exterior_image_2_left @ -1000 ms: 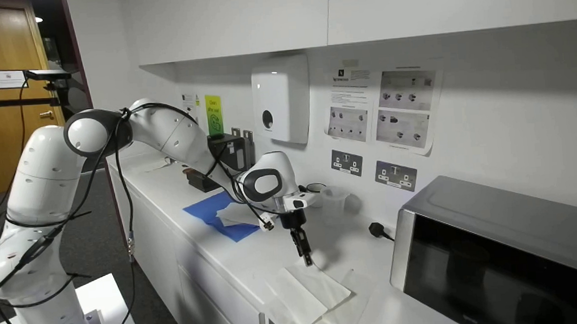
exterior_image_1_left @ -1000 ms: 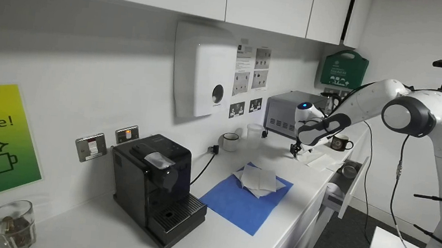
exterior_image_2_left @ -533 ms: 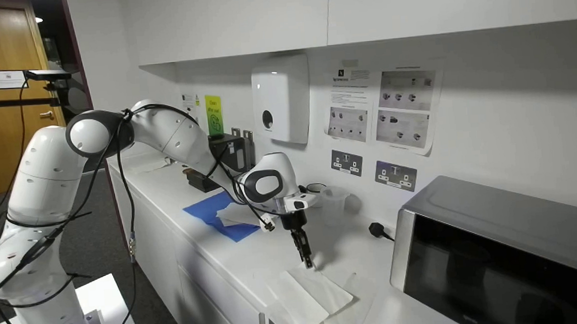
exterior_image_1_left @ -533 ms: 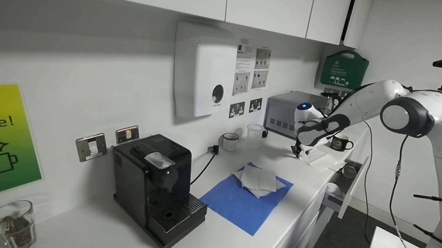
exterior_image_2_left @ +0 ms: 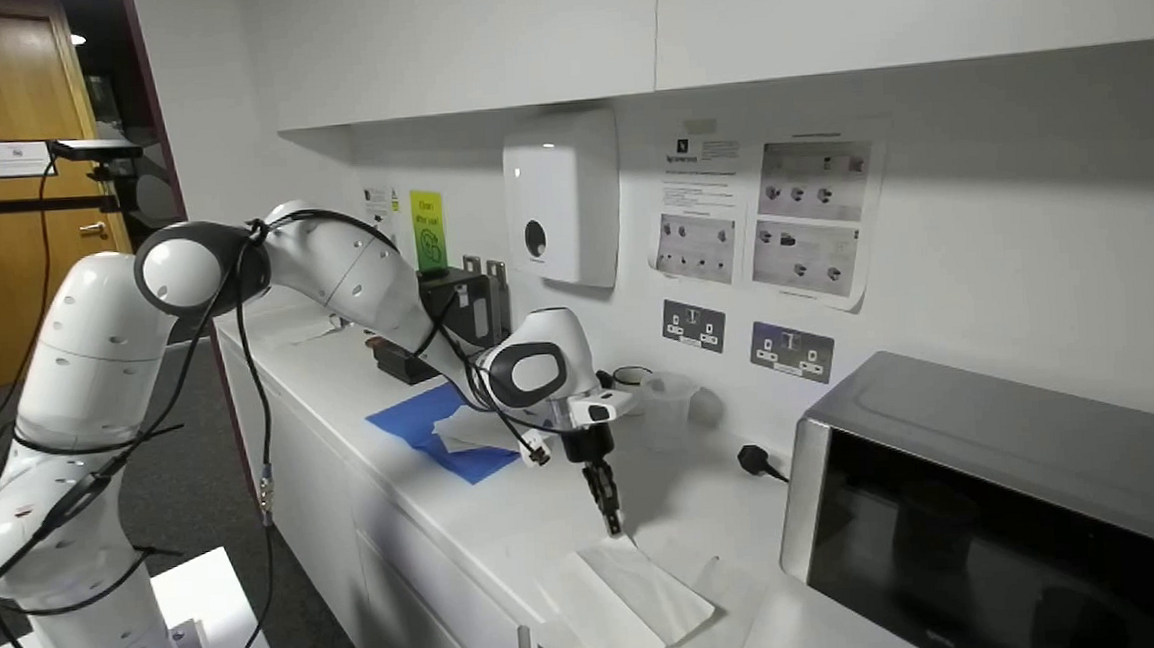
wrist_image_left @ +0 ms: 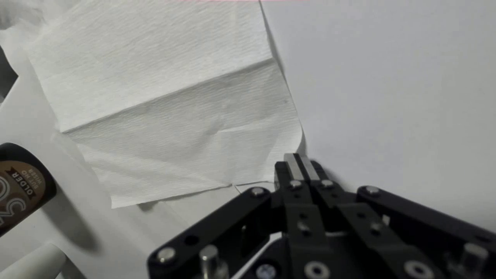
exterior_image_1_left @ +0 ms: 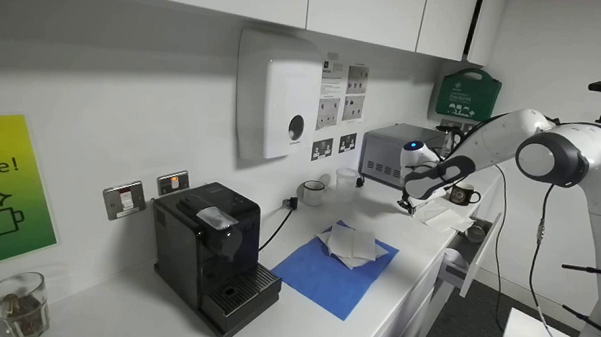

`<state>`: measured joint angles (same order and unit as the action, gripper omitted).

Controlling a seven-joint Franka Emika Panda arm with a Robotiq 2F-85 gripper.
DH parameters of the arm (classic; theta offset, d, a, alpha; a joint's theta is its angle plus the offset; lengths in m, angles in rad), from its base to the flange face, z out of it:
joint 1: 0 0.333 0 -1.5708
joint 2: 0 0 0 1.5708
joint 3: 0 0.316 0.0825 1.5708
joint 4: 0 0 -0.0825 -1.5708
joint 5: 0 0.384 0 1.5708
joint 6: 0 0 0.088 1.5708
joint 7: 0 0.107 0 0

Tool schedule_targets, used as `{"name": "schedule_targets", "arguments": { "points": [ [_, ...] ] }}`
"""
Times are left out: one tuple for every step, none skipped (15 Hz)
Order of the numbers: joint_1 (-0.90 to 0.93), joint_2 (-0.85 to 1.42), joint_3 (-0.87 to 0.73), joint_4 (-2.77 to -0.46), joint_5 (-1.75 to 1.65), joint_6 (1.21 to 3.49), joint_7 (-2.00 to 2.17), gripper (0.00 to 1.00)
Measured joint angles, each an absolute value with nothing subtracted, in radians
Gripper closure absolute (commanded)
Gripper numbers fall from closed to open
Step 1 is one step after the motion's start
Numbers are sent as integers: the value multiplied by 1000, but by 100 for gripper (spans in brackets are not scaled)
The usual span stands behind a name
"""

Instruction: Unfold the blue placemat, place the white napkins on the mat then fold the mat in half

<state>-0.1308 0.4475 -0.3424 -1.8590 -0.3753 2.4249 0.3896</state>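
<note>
At the near left of the white counter [exterior_image_1_left: 288, 335] stands a glass [exterior_image_1_left: 38, 294] with small brown things [exterior_image_1_left: 22, 311] in it. To its right is a black coffee machine [exterior_image_1_left: 177, 228]. A white dispenser [exterior_image_1_left: 285, 100] hangs on the wall [exterior_image_1_left: 134, 101] beyond it, with a white cup [exterior_image_1_left: 313, 194] and a clear plastic cup [exterior_image_1_left: 345, 184] standing below, to the right. The blue placemat [exterior_image_1_left: 321, 285] lies spread flat just beside the coffee machine, a loose stack of white napkins [exterior_image_1_left: 351, 243] on its far part. Farther off stands a grey microwave [exterior_image_1_left: 392, 150]. Near it, well apart from the placemat, lie other napkins [exterior_image_1_left: 448, 220], and the gripper [wrist_image_left: 299, 161] points down at their edge. In the wrist view its 2 fingers [wrist_image_left: 293, 166] stand narrow, pressed together at a corner of the top napkin [wrist_image_left: 178, 112]; whether any paper is pinched between them, I cannot tell. Just beyond these napkins is a dark mug [exterior_image_1_left: 461, 194], and below the counter's edge a drawer [exterior_image_1_left: 481, 254] stands open. On the right, the robot arm [exterior_image_1_left: 499, 142] reaches left over the counter.
</note>
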Motion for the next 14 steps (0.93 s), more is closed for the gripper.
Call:
{"name": "schedule_targets", "arguments": {
  "points": [
    [-131, 449, -343, -1859, -375, 2425, 390, 100],
    [-131, 451, -343, -1858, -375, 2425, 390, 100],
    [-131, 454, -344, -1857, -375, 2425, 390, 100],
    [-131, 455, -344, -1857, -375, 2425, 390, 100],
    [-131, 456, -344, -1856, -375, 2425, 391, 100],
    [-131, 456, -344, -1855, -375, 2425, 394, 100],
    [-131, 454, -344, -1854, -375, 2425, 399, 100],
    [-130, 451, -345, -1854, -375, 2426, 406, 100],
    [-129, 446, -347, -1855, -375, 2428, 416, 100],
    [-128, 436, -350, -1856, -375, 2428, 425, 100],
    [-126, 425, -351, -1858, -375, 2428, 434, 100],
    [-124, 412, -353, -1861, -375, 2428, 443, 100],
    [-120, 398, -355, -1864, -376, 2428, 454, 100],
    [-116, 385, -355, -1866, -377, 2428, 465, 100]
  ]
}}
